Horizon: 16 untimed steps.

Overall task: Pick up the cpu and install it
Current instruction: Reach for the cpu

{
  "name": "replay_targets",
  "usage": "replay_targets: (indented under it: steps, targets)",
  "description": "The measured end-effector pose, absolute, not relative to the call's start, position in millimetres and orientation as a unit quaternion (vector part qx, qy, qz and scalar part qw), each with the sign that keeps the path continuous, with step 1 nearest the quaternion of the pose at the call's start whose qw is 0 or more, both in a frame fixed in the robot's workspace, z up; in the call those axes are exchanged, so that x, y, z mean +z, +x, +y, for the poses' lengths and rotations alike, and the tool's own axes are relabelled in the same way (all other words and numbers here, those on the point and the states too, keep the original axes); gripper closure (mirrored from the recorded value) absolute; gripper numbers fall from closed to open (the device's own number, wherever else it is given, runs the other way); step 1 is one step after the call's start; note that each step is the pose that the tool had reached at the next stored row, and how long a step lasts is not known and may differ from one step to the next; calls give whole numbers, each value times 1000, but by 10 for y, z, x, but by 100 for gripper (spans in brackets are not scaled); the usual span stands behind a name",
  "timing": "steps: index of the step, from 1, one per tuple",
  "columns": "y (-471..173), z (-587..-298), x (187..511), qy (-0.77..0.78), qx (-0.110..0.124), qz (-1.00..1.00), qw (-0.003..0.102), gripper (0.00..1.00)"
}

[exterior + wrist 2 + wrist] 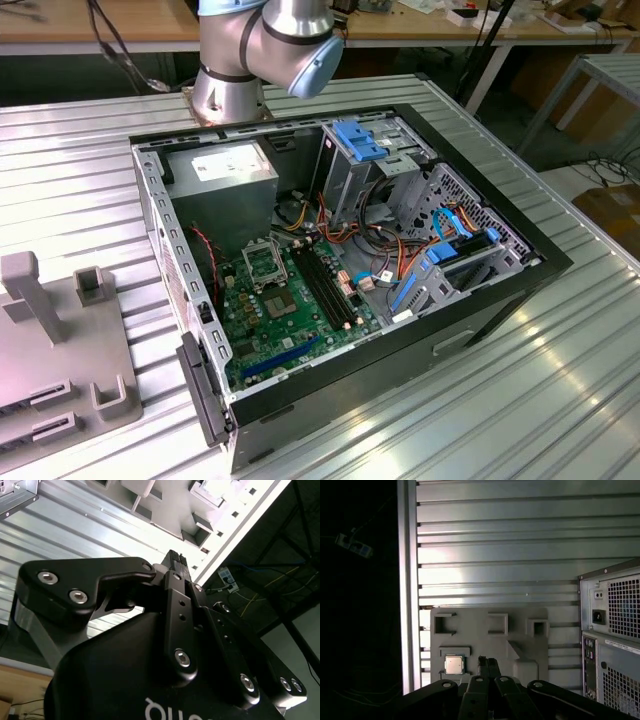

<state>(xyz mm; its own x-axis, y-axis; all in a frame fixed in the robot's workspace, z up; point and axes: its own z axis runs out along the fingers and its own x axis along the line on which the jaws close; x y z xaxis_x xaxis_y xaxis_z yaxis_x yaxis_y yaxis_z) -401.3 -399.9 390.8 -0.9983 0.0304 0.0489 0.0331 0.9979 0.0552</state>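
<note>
The cpu (453, 664) is a small square chip with a silver top. It lies flat in a recess of the grey holder plate (485, 642) on the ribbed metal table. My gripper (487, 661) hangs well above that plate, a short way to the side of the cpu and not touching it. Its black fingertips (175, 559) are pressed together with nothing between them. In the exterior view the open computer case (340, 280) shows the green motherboard (290, 320), with the socket's metal frame (262, 262) near the grey power-supply box (225, 175).
The grey holder plate (60, 350) with upright posts sits at the exterior view's left, beside the case. The arm's base (235, 60) stands behind the case. The case's rear panel (612, 630) with vents is near the holder. The table edge (405, 580) drops to dark floor.
</note>
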Motion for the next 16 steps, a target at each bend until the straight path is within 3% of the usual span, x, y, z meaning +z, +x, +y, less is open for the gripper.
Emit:
replay_targets:
  steps: [16]
  targets:
    - [-4087,-3999,3908,-16,-28,-999,24,89]
